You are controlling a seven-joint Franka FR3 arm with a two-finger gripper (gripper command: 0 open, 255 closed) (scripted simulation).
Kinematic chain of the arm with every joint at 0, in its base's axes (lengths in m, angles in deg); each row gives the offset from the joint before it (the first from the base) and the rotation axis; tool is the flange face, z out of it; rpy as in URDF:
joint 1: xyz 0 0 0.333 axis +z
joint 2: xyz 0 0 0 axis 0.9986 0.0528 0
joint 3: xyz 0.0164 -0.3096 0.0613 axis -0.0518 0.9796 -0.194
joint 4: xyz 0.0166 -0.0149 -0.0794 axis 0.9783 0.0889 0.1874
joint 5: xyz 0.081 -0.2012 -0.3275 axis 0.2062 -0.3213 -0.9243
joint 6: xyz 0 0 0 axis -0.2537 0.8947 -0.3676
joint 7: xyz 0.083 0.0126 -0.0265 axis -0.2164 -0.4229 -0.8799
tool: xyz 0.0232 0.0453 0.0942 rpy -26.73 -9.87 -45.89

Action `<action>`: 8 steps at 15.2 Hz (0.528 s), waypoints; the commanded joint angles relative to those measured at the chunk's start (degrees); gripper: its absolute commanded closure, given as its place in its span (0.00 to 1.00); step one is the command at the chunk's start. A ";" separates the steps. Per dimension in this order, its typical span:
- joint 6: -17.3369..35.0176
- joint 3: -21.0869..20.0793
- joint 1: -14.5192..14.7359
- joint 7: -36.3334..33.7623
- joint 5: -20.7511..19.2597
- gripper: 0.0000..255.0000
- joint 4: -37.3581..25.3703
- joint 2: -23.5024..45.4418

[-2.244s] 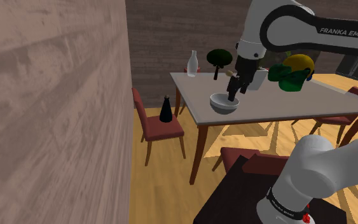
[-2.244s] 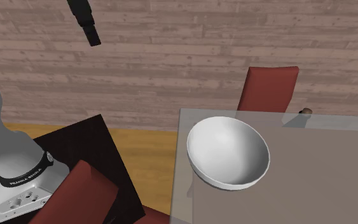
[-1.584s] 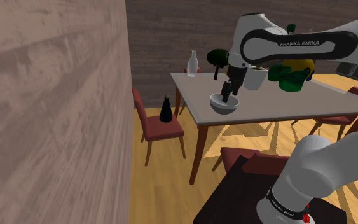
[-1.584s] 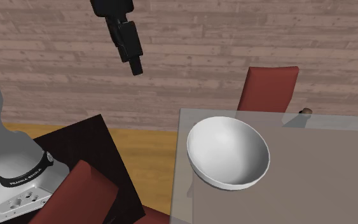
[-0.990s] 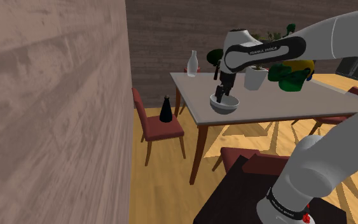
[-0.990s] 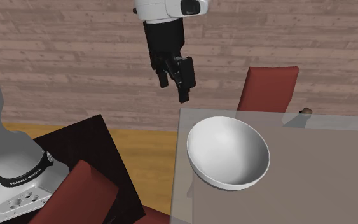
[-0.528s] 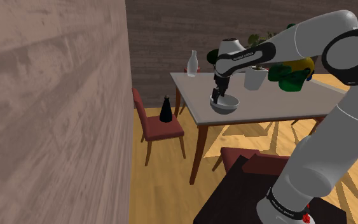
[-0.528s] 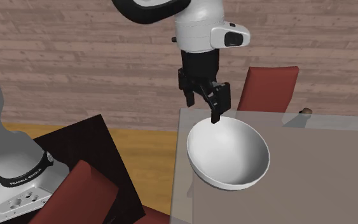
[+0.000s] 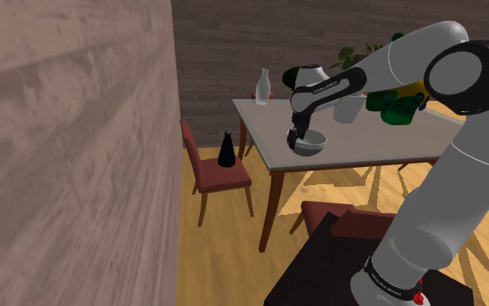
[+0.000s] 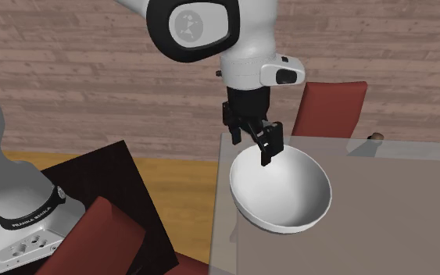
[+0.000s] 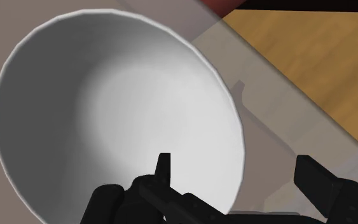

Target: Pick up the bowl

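While the gripper gapes, bowl rim lies between.

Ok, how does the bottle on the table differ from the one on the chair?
The table bottle is pale; the chair bottle is black. The table bottle has a straight body under a short neck; the chair bottle flares like a cone to its base. One stands at the table's far corner, the other lower down on a red chair seat. Both stand upright, apart from the bowl.
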 commanded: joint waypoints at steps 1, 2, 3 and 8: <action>0.49 0.03 -0.01 -0.02 0.04 0.00 0.26 0.22; 0.57 0.00 0.01 -0.08 0.04 1.00 0.30 0.26; 0.56 0.00 0.02 -0.09 0.04 1.00 0.28 0.27; 0.52 -0.01 0.02 -0.10 0.03 1.00 0.29 0.23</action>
